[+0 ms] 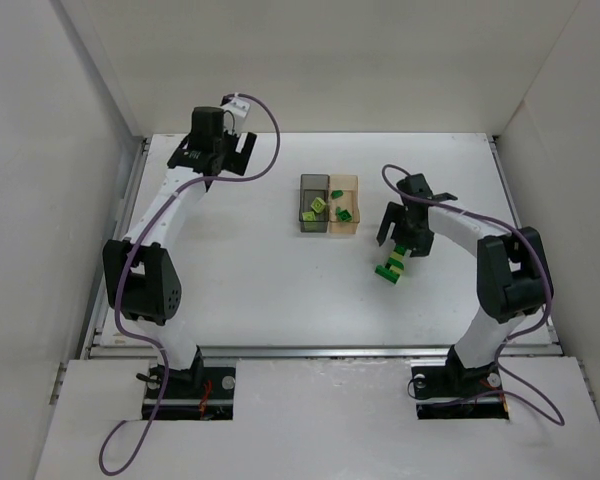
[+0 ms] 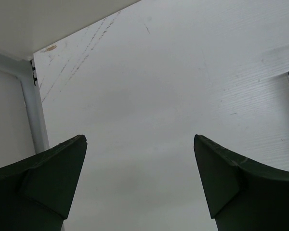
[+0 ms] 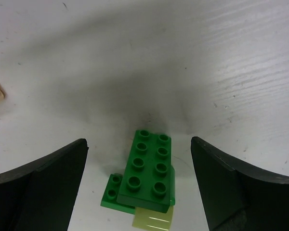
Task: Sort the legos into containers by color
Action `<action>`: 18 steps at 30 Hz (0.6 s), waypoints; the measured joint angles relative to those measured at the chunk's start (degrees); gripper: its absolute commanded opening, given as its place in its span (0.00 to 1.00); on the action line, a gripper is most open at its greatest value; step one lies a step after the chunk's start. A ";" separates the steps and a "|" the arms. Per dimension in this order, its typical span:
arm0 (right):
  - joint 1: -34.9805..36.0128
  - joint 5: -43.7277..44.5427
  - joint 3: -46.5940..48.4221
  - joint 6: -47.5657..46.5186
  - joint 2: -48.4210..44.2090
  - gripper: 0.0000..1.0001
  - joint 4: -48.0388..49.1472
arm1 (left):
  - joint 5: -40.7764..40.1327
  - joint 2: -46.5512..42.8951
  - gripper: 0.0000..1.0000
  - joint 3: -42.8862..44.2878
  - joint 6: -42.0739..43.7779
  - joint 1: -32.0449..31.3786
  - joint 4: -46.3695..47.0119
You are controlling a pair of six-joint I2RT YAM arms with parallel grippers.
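Tabletop (image 1: 240, 290): matte white board; fine grain and scuff marks show in both wrist views. Two small oblong translucent plastic boxes sit joined side by side near the middle, with the smoky grey box (image 1: 313, 181) on the left and the amber-orange box (image 1: 344, 181) on the right. As far as the top view resolves, the grey one holds pale yellow-green bricks (image 1: 318, 206) and the amber one bright green bricks (image 1: 344, 212).

A loose cluster lies on the board, right of the boxes and nearer the arm bases. In it, a glossy bright green two-by-four studded brick (image 3: 148, 171) rests on a smaller green piece (image 3: 111, 192). A pale yellow-green piece (image 3: 153, 220) pokes out underneath at the near edge.

Right gripper (image 3: 138, 142) hangs over the cluster with its dark fingers spread wide, one each side and clear of the brick; the arm is folded at the elbow.

Left gripper (image 2: 139, 139) is at the far left corner over bare board, fingers also wide apart, arm stretched well forward.
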 measured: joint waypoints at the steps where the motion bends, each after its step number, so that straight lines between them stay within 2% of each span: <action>1: 0.00 -0.22 -0.52 0.28 0.15 0.93 0.13 | 0.02 0.00 0.91 0.00 -0.24 0.02 -0.07; 4: 0.00 -0.61 -1.90 0.87 0.13 0.90 0.70 | 0.28 0.00 0.91 0.00 -0.76 0.00 -0.31; 6: 0.00 -0.85 -2.49 1.05 0.13 0.85 1.11 | 0.50 0.00 0.91 0.00 -1.09 -0.02 -0.31; 12: 0.00 -1.90 -2.64 1.38 0.15 0.59 2.73 | 0.87 0.00 0.91 0.00 -1.64 -0.02 -0.31; 14: 0.00 -1.97 -2.64 1.55 0.15 0.54 3.04 | 0.96 0.00 0.91 0.00 -1.66 -0.02 -0.31; 15: 0.00 -2.01 -2.64 1.57 0.15 0.46 3.15 | 1.01 0.00 0.91 0.00 -1.68 -0.02 -0.31; 18: 0.00 -2.29 -2.64 1.57 0.15 0.35 3.65 | 1.07 0.00 0.89 0.00 -1.66 -0.07 -0.35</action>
